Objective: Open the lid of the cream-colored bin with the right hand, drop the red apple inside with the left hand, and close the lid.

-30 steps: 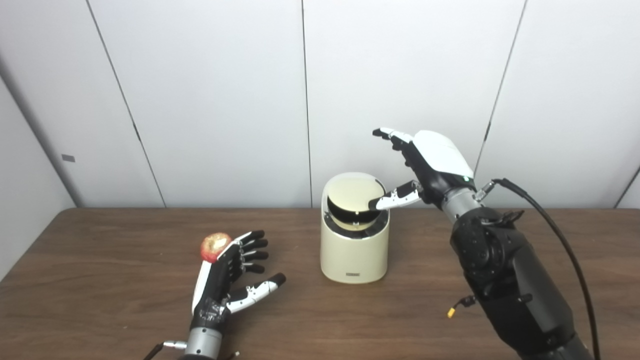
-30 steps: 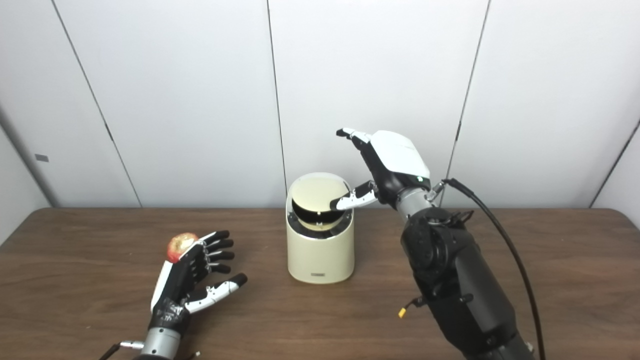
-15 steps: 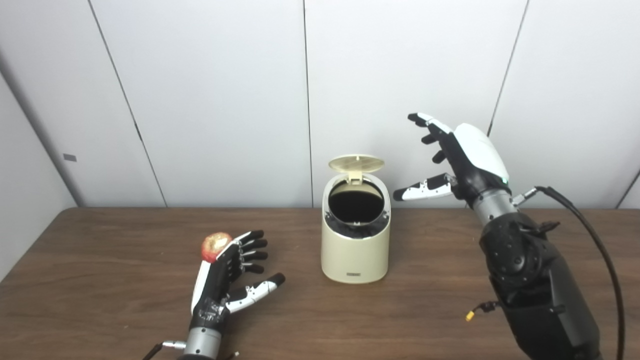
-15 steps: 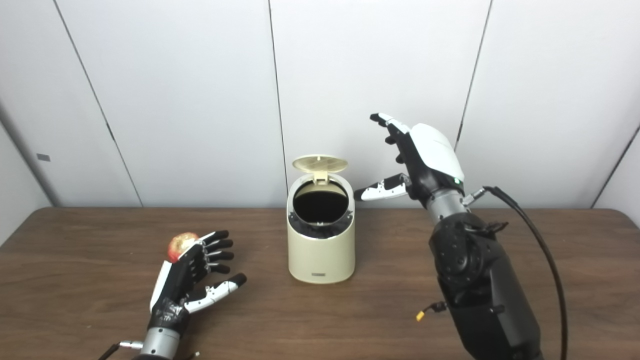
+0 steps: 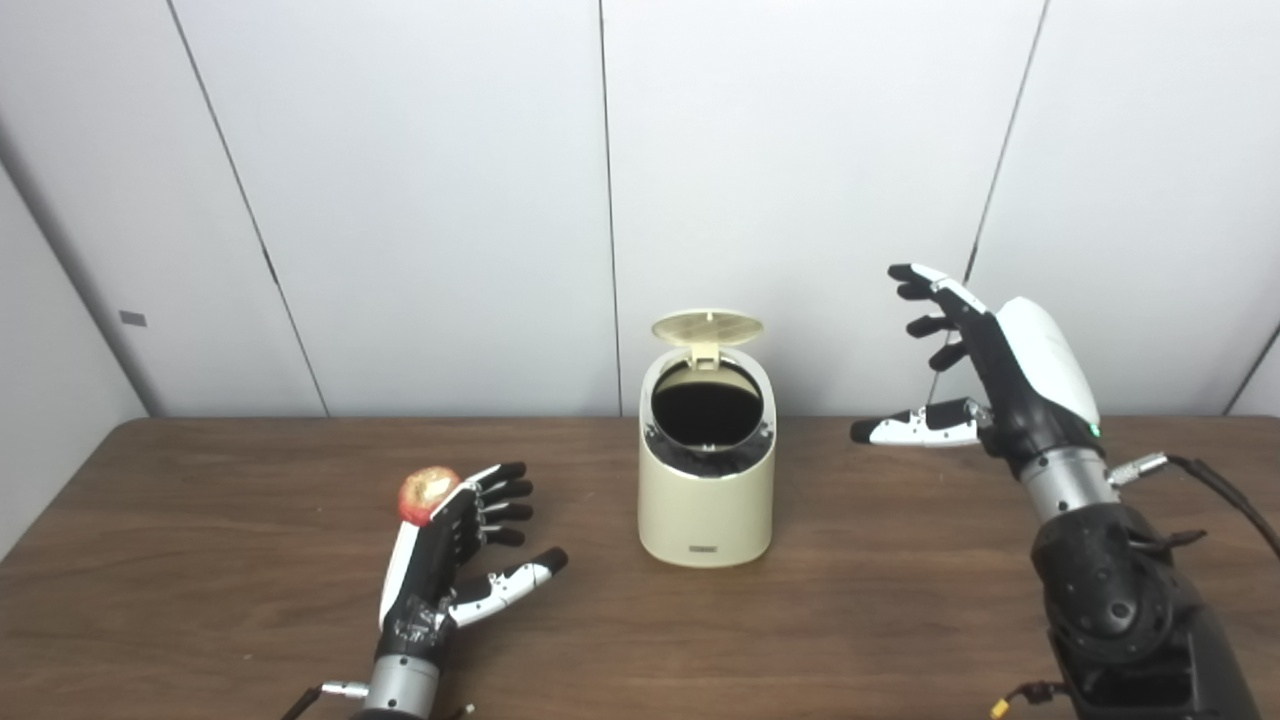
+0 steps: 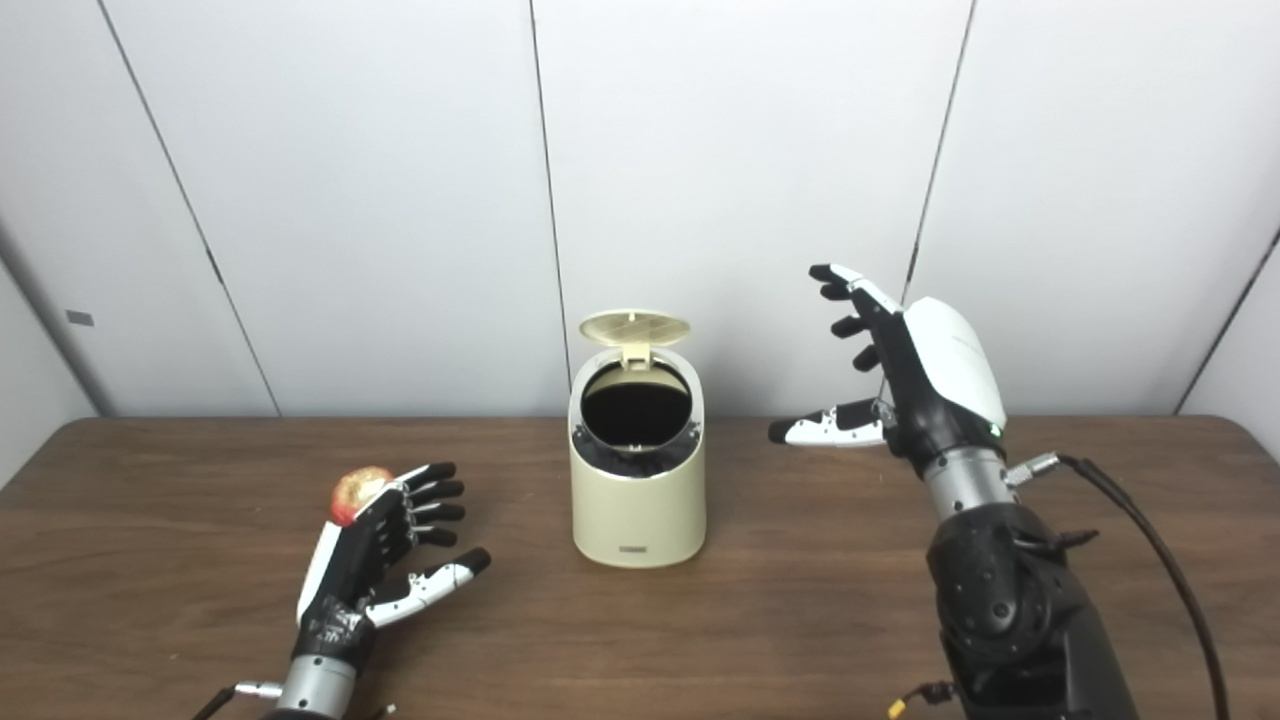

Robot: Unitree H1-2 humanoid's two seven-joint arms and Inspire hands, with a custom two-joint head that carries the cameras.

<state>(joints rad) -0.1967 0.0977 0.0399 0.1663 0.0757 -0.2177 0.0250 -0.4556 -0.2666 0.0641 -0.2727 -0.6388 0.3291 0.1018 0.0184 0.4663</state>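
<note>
The cream-colored bin (image 5: 707, 490) stands mid-table with its round lid (image 5: 706, 328) flipped up at the back, showing a dark inside. A red apple (image 5: 427, 493) lies on the table to the left, partly hidden behind my left hand (image 5: 455, 555). That hand is open, fingers spread, just in front of the apple and holding nothing. My right hand (image 5: 985, 375) hovers open above the table to the right of the bin, apart from it, thumb pointing toward the bin.
The brown wooden table (image 5: 200, 600) runs the full width, with white wall panels (image 5: 400, 200) right behind it. A black cable (image 6: 1150, 540) trails from my right forearm.
The lid went from partly raised to fully up. My right hand pulled away from the bin's rim, moving right. The left hand and apple stayed put.
</note>
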